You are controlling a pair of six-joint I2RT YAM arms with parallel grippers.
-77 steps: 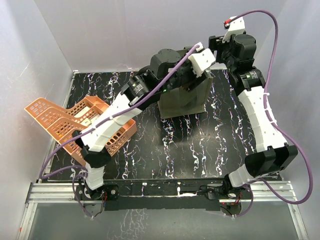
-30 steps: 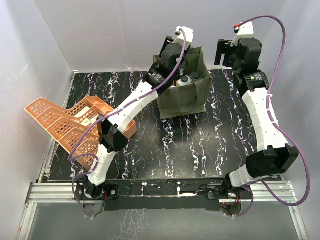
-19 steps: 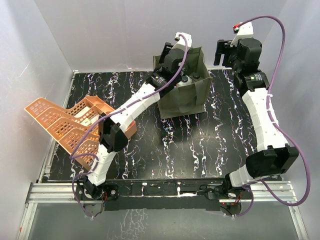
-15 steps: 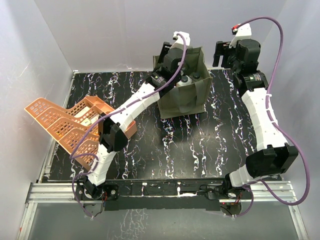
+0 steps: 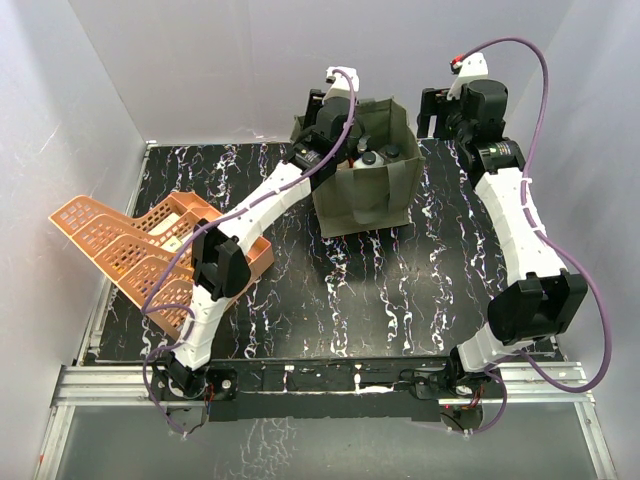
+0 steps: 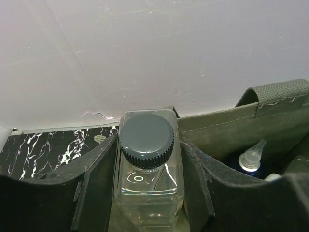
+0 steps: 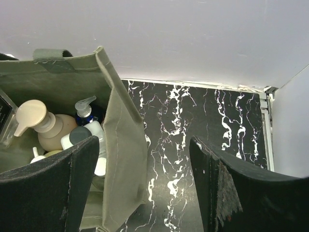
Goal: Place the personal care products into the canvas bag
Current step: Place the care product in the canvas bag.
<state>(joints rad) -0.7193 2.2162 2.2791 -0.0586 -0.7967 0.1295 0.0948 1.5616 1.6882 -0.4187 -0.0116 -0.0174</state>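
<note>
L arm [image 5: 268, 202] has shifted to far-left rim of canvas bag [image 5: 385, 200], L pincer [image 6: 147, 169] grasping square clear bottle [image 6: 147, 145], R pincer [image 7: 145, 150] released, empty; centre over opening, then release.

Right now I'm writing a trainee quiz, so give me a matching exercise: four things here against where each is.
Things: 1 square clear bottle with dark cap; 2 tan pump bottle; 3 orange plastic lattice baskets; 4 right gripper.
Places: A on the black marbled table, left side; B inside the olive-green canvas bag; C beside the bag, open and empty; D held by the left gripper.
Pairs: 1-D, 2-B, 3-A, 4-C.
</note>
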